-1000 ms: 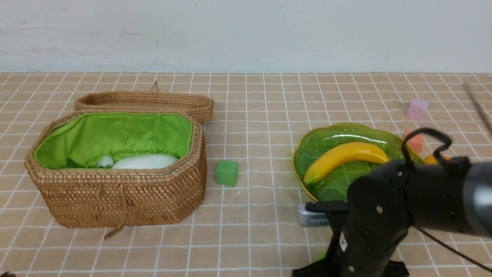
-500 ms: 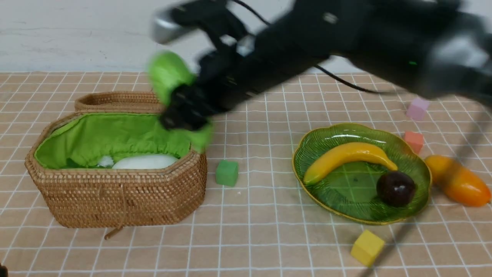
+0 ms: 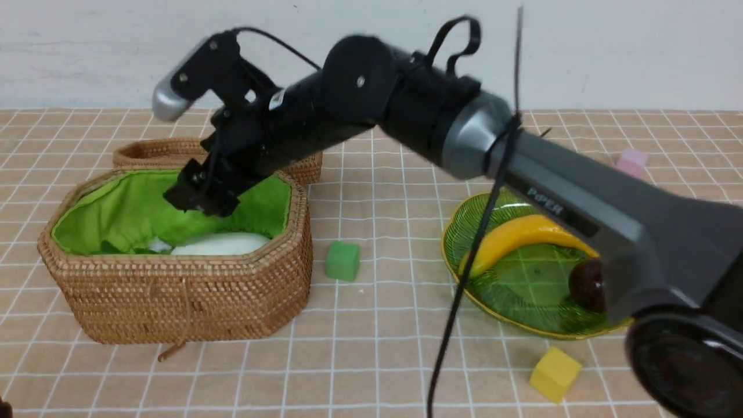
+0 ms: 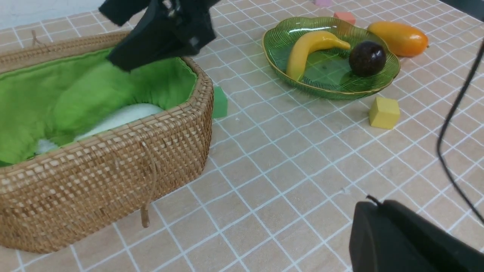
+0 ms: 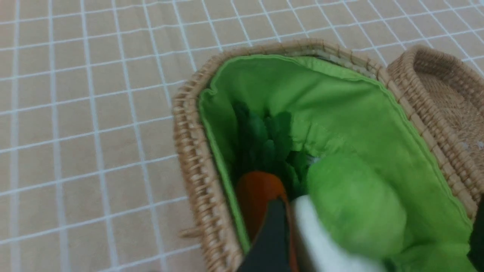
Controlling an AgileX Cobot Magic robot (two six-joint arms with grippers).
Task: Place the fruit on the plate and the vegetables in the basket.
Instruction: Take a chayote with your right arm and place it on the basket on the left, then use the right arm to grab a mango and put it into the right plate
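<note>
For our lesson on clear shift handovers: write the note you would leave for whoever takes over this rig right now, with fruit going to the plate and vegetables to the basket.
Left gripper: shut, nothing seen in it.
Right gripper: open, empty, above the basket.
In the basket: white vegetable, carrot, gourd (blurred in the right wrist view).
On the plate: banana, mangosteen.
Done: all three vegetables, two fruits.
Left: the mango lies on the table beside the plate; place it on the plate.
</note>
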